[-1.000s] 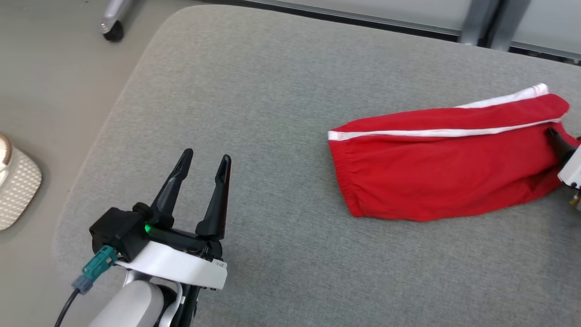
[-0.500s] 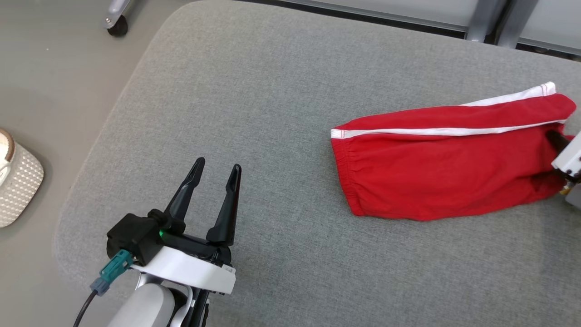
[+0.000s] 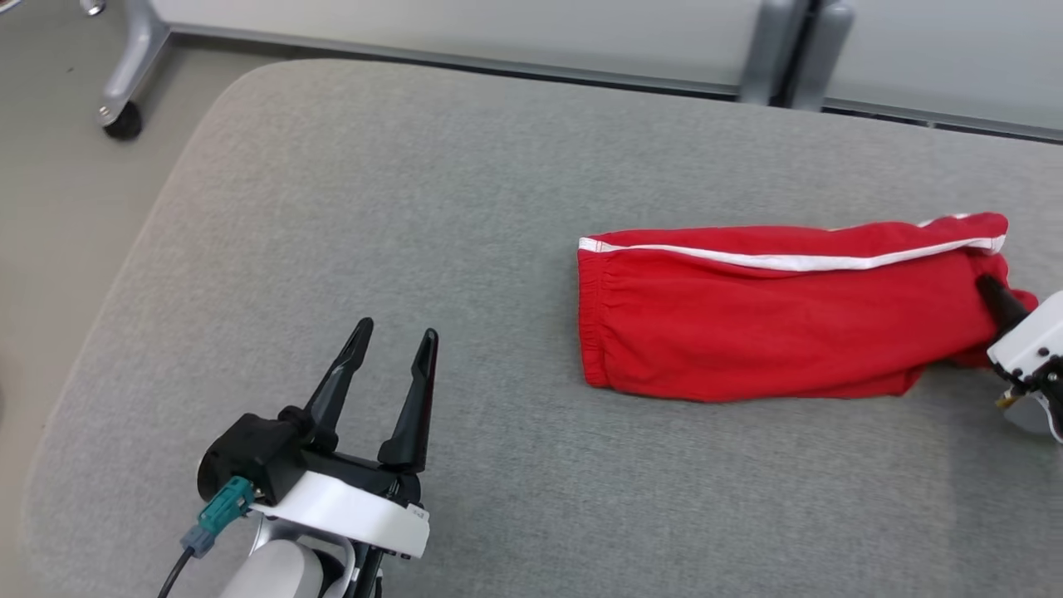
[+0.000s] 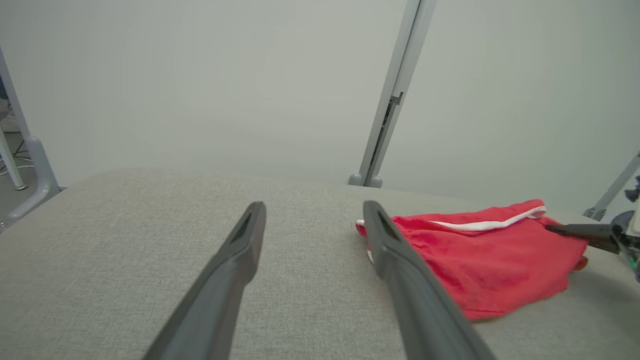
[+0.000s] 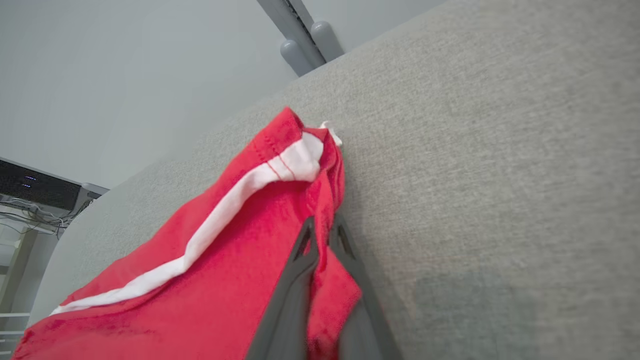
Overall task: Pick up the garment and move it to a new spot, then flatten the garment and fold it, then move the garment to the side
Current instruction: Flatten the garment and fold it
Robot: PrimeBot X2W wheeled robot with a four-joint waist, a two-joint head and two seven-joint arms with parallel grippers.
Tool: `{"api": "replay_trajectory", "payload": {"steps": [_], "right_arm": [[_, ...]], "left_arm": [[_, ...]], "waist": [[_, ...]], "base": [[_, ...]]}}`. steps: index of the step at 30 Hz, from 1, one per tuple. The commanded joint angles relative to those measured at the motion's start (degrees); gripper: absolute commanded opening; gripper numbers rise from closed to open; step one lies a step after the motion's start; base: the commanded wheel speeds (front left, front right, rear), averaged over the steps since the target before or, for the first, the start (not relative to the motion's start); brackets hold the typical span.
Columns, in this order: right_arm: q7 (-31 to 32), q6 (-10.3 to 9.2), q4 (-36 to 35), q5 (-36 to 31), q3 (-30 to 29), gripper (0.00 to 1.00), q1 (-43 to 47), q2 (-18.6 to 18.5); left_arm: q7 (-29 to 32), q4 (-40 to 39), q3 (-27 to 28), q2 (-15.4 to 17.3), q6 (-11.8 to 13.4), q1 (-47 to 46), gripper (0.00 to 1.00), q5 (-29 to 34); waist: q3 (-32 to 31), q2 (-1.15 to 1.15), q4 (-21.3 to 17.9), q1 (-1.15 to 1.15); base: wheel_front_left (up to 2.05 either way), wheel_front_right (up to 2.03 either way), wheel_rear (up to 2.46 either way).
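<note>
Left gripper (image 3: 397,330), nearest, jaws spread and empty, sits well apart from the red garment (image 3: 747,332), which lies lengthwise left to right on the grey pad (image 3: 415,208); right gripper (image 5: 322,225) is clenched on its right end.

Grey fabric tabletop (image 3: 415,208), castered metal leg (image 3: 133,66), grey posts (image 3: 766,50)

The left gripper (image 3: 397,330) is fitted with long black tapered fingers (image 3: 337,380), a white collar (image 3: 349,511), a teal connector (image 3: 220,507) and a black cable (image 3: 170,573).
</note>
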Motion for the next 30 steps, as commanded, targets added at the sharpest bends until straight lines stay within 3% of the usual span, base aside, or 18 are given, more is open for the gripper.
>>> {"api": "replay_trajectory", "payload": {"steps": [1, 8, 15, 23, 30], "right_arm": [[-1.0, 0.02, -0.9, 0.6, 0.2, 0.0, 1.6, -0.8], [-3.6, 0.02, -2.1, 0.8, 2.1, 0.0, 5.6, -2.0], [-6.7, 0.02, -4.1, -1.7, 5.6, 0.0, 4.1, -2.0], [-7.9, 0.02, -7.9, -5.5, 12.1, 0.0, -0.8, 2.9], [-5.4, 0.02, -5.8, -5.9, 16.3, 0.0, -2.4, 7.8]], "left_arm": [[-0.3, 0.4, 0.9, -0.1, -0.2, 0.9, 1.0, 0.4], [-0.3, 1.7, 2.1, -1.4, -1.6, 2.6, 1.0, 1.5], [-0.3, 3.1, 2.4, -2.0, -2.5, 3.3, 1.0, 2.1], [-0.3, 4.9, 2.4, -2.3, -3.0, 3.8, 1.0, 2.1], [-0.1, 5.9, 1.8, -2.4, -3.4, 3.4, 1.0, 1.9]], "waist": [[-2.0, 0.0, -2.7, 0.0], [-5.0, 0.0, -6.8, 0.0], [-6.6, 0.0, -7.7, 0.0], [-7.9, 0.0, -4.8, 0.0], [-8.1, 0.0, -1.0, 0.0]], "base": [[0.0, 0.0, 0.0], [0.0, 0.0, 0.0], [0.0, 0.0, 0.0], [0.0, 0.0, 0.0], [0.0, 0.0, 0.0]]}}
